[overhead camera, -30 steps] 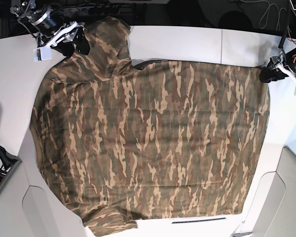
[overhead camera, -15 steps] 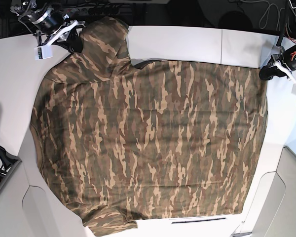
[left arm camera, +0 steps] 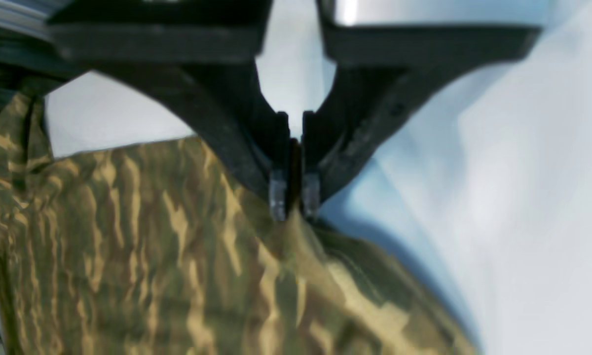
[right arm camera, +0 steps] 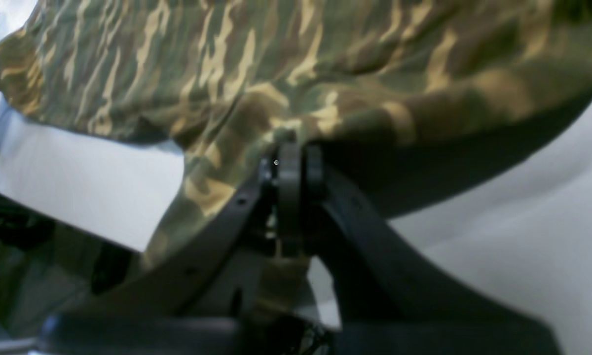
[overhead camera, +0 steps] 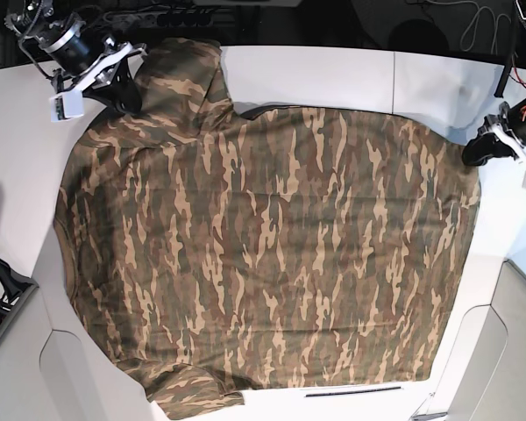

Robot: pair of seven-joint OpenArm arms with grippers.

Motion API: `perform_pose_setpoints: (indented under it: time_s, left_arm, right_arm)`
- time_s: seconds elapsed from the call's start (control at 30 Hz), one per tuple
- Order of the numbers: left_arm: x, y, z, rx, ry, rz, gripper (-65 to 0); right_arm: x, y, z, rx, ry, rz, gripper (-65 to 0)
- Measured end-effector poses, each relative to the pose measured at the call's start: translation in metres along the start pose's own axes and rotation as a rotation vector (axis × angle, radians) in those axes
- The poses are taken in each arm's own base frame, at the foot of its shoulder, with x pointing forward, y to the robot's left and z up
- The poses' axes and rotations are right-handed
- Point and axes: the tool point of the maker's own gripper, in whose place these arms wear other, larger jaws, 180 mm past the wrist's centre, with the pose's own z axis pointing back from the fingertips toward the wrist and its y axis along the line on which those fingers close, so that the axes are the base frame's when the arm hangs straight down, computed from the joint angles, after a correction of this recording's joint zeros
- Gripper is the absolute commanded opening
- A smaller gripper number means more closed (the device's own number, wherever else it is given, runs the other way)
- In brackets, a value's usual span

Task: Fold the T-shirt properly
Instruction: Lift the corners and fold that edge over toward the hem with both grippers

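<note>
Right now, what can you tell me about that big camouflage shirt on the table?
The T-shirt is a large short-sleeved one in soft cloth, printed in brown, tan and olive camouflage. It lies spread nearly flat on the white table, one sleeve at the base view's top left, the other at the bottom left. The right gripper is shut on the cloth by the upper sleeve; the left gripper is shut on a corner of the hem, both lifting the cloth slightly.

No legible text, labels, brands, numbers or signs in any view. The T-shirt (overhead camera: 263,254) shows only its camouflage print, with no readable marking on the visible cloth. The wrist views are blurred; nothing readable on the gripper parts or on the white table (overhead camera: 333,74).
</note>
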Motion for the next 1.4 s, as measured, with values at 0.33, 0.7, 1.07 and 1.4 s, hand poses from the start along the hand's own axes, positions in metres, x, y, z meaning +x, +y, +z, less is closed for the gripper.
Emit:
perform_pose_setpoints:
  time_s: [0.33,0.7,1.07,1.4]
  left_arm:
    - [0.057,0.003,-0.006,0.052,-0.14,-0.099,-65.0]
    - [0.103,0.005,-0.015,0.149,-0.254,-0.248,-65.0]
    - [0.12,0.006,-0.055,0.221,-0.22,-0.342,-65.0]
    - [0.133,0.013,-0.07,0.22,-0.245,-0.277,-65.0]
  right_arm:
    - [0.087,-0.02,-0.016,-0.018,-0.179,0.058,-65.0]
    - [0.131,-0.055,-0.065,-0.015,-0.22,0.035,-65.0]
    - [0.174,-0.083,-0.111,-0.006,-0.233,-0.031,-65.0]
    - [0.212,-0.094,-0.135,0.001,-0.242,-0.067,-65.0]
